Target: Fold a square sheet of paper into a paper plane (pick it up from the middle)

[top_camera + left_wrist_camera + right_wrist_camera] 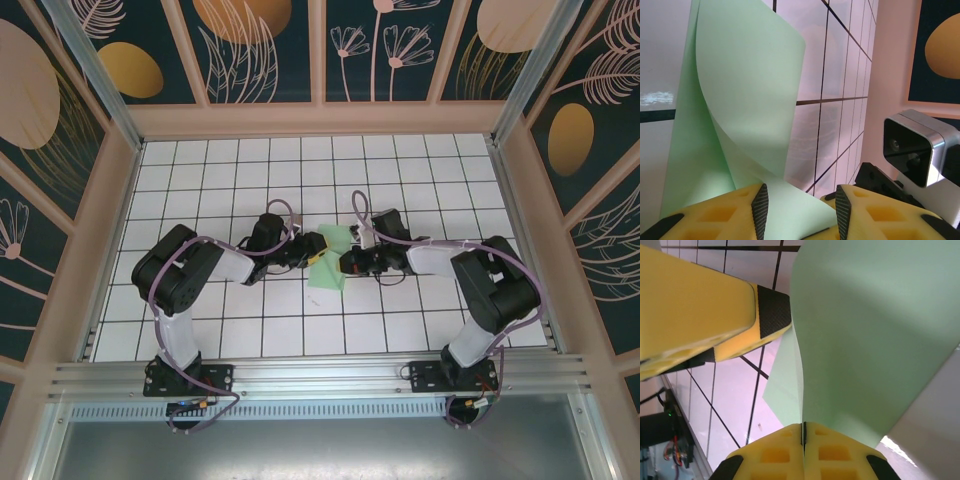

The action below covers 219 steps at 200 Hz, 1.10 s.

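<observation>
Top view: lit evenly and brightly from overhead. Only short, soft shadows are cast on the tiled table. Little edge distortion is noticed. Left wrist view: the tiles are tinted pink, and a glare patch is seen at the left edge. Right wrist view: the square sheet of paper is shaded darker along its curl, and a blown-out spot is seen lower right.
</observation>
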{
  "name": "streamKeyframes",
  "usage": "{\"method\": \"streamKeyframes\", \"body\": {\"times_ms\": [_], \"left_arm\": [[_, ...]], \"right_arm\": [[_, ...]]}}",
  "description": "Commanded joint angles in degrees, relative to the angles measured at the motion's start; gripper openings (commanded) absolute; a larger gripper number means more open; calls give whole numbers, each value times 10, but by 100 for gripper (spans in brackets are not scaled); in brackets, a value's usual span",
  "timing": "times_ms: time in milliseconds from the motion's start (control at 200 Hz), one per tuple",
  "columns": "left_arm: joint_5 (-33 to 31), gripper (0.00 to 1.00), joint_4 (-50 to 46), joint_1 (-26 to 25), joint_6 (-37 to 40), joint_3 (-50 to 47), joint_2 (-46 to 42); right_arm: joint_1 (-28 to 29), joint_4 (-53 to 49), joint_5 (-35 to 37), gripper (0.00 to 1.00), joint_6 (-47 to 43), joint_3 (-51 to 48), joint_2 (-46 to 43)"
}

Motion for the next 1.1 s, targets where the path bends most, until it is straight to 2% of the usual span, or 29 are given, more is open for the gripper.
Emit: {"method": "streamKeyframes", "body": {"times_ms": [0, 150, 400, 630, 871, 1091], "left_arm": [[2, 45, 1, -3, 12, 16, 1], [-1, 48, -15, -3, 29, 24, -16], [-18, 45, -58, -3, 55, 20, -31], [-27, 38, -107, -7, 82, 15, -38], [-47, 26, -135, -10, 95, -10, -47], [-54, 22, -151, -11, 106, -19, -60]], "right_arm": [[-10, 17, -14, 3, 1, -8, -3], [-19, 19, -34, 4, -8, -4, 18], [-40, 23, -60, 4, -21, 1, 46], [-43, 0, -67, 4, -42, 15, 56], [-45, -16, -70, 4, -53, 33, 67], [-45, -18, -74, 3, -50, 41, 71]]}}
